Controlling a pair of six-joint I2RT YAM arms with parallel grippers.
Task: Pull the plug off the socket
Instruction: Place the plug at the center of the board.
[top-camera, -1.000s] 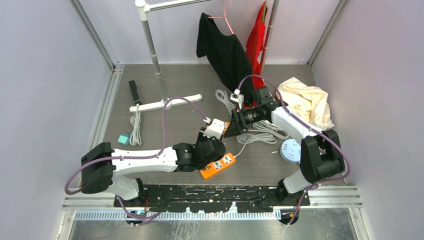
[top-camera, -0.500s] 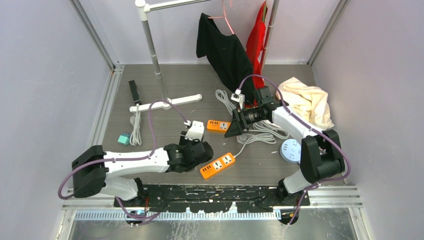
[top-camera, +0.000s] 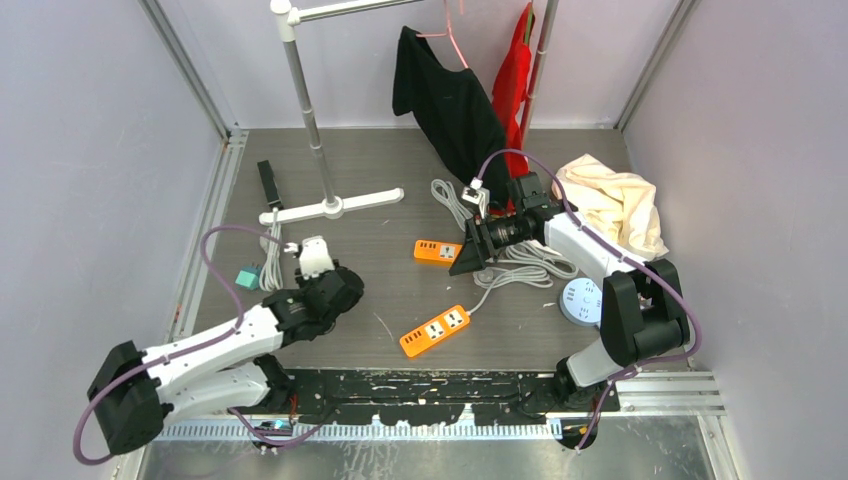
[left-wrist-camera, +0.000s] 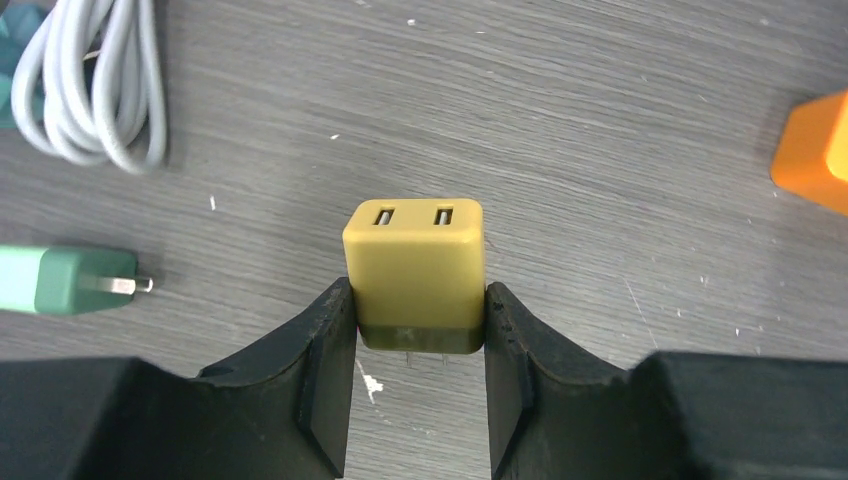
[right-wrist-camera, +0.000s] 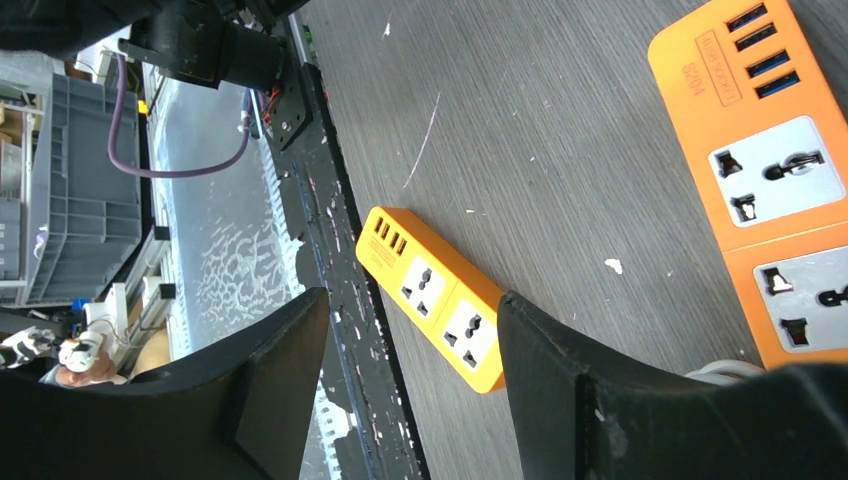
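Plug (left-wrist-camera: 415, 262), yellow, long axis along the fingers, is clamped in your left gripper (left-wrist-camera: 418, 300), well left of the near socket (top-camera: 437, 331) and the far socket (top-camera: 438, 251), beside which your right gripper (right-wrist-camera: 410, 300) stands open and empty.

The yellow plug's (left-wrist-camera: 414, 265) prongs are lost in shadow between the fingers (left-wrist-camera: 325, 375) of the left tool (left-wrist-camera: 416, 300). The orange power strip (left-wrist-camera: 815, 150) and green plug (left-wrist-camera: 60, 280) run off the edges.
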